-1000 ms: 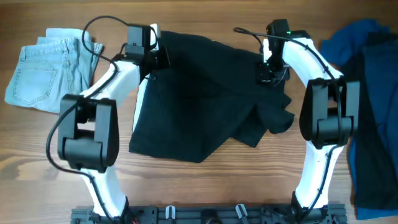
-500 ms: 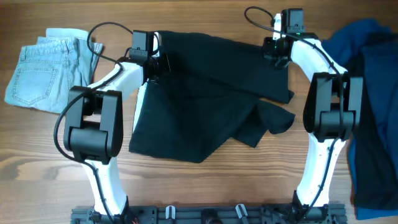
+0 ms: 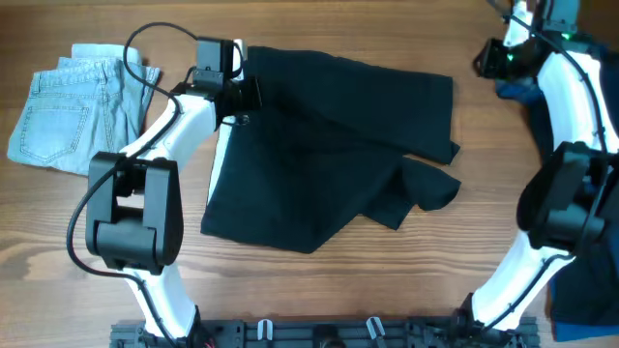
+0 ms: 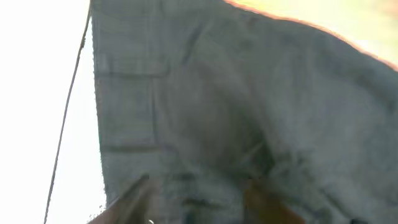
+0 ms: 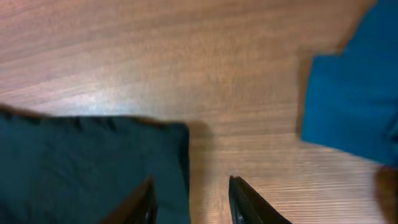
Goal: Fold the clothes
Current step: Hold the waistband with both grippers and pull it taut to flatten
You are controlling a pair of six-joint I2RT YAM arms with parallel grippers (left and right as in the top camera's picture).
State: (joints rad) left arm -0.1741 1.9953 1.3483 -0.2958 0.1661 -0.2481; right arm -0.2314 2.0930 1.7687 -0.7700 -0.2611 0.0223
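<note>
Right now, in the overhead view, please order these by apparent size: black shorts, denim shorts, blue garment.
1. black shorts
2. denim shorts
Unranked: blue garment, because the right arm and the picture's edge hide most of it.

I take this for a robotics lab bench, not a home: a bare wood-grain table with a black mounting rail along its near edge, two white-and-black arms rising from it, loose cables, denim shorts at the far-left corner and dark blue clothes at the right edge.
</note>
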